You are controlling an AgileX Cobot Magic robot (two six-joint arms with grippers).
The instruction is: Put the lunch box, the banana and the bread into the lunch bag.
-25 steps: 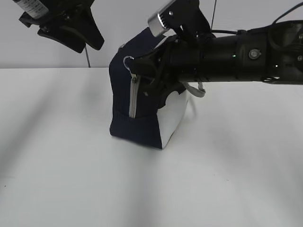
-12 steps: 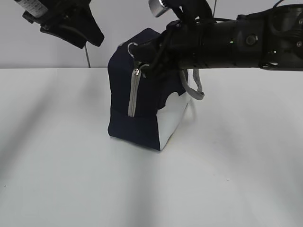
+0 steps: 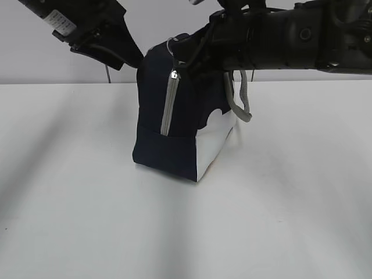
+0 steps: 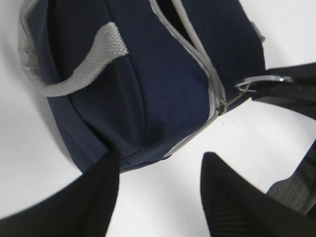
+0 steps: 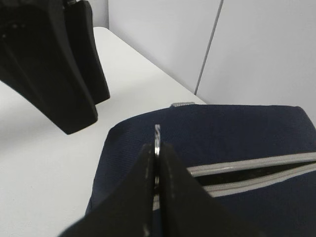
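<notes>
The navy lunch bag (image 3: 174, 133) with a white lower side panel stands mid-table. Its grey zipper (image 3: 169, 104) runs up the near end. My right gripper (image 3: 176, 49) is shut on the zipper's ring pull (image 5: 157, 132) at the bag's top edge, and the top zipper (image 5: 256, 173) gapes a little, dark inside. My left gripper (image 4: 162, 158) hangs open above the bag's back left corner with nothing between its fingers (image 4: 94, 197). The lunch box, the banana and the bread are out of view.
A grey strap handle (image 3: 241, 99) hangs down the bag's right side under the right arm. The bag rests on a white table (image 3: 87, 221), with a pale wall (image 3: 46, 58) behind.
My right gripper has risen with the ring pull, drawing the slider up the bag's end and pulling the bag taller. The left gripper has moved right, closer to the bag's top.
</notes>
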